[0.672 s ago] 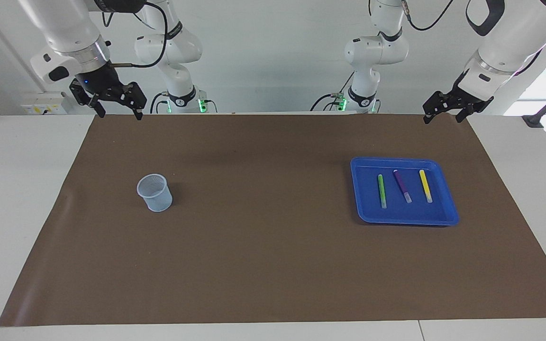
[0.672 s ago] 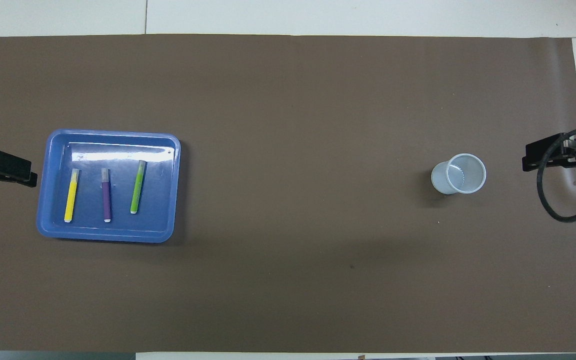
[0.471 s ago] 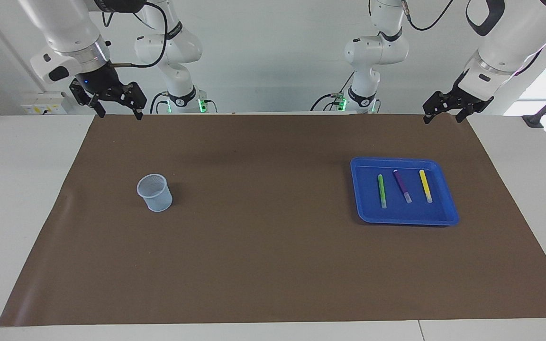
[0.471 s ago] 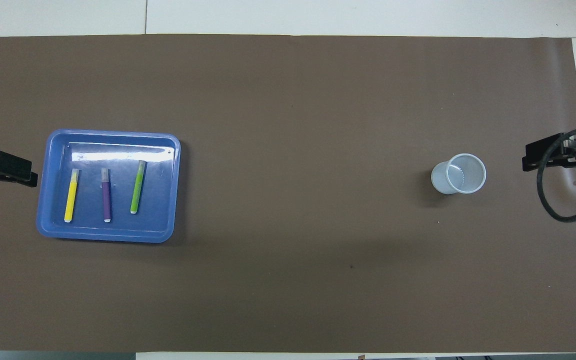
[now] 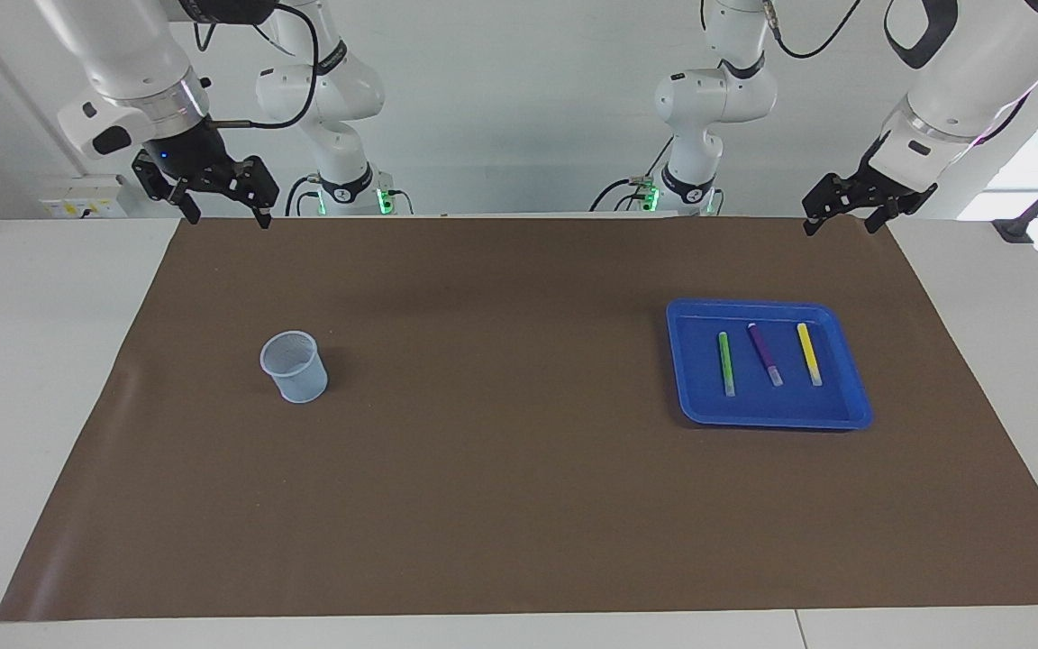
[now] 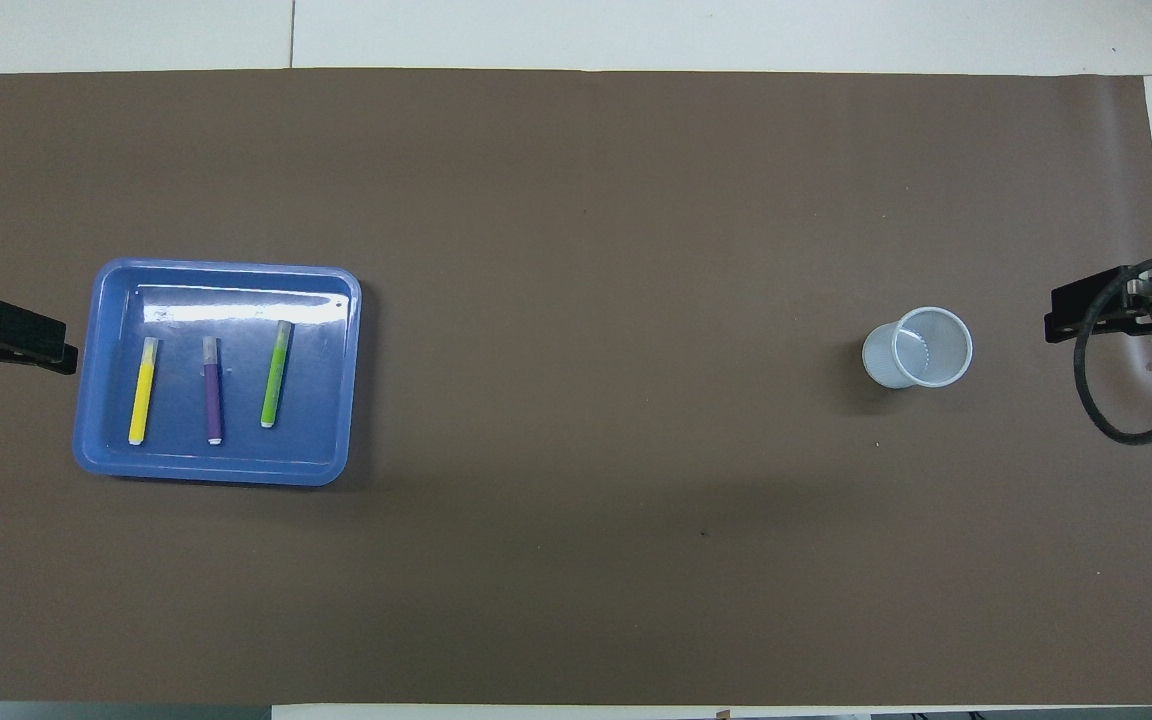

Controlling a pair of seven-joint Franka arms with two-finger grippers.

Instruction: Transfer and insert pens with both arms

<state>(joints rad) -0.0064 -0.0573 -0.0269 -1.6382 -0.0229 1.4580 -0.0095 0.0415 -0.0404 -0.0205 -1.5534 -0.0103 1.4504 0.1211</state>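
A blue tray (image 5: 767, 410) sits right of centre in the facing view, at centre left in the overhead view (image 6: 96, 380), on a brown mat (image 5: 519, 505). Three pens lie flat in it, side by side and apart: the green pen (image 5: 726, 363), the purple pen (image 5: 764, 354) in the middle, and the yellow pen (image 5: 809, 353) toward the tray's right edge in the facing view. In the overhead view the order reads yellow (image 6: 143, 391), purple (image 6: 212, 390), green (image 6: 276, 373).

A pale cup (image 5: 295, 366) stands upright left of centre in the facing view, at centre right in the overhead view (image 6: 917, 347) — well apart from the tray.

The left gripper (image 5: 846, 211) hangs at the upper right of the facing view, over the mat's top edge, fingers spread and holding nothing. The right gripper (image 5: 223, 200) hangs at the upper left, over the mat's top corner — fingers parted, empty. Both arms wait. In the overhead view only their tips show, at the left edge (image 6: 6, 340) and right edge (image 6: 1126, 315)
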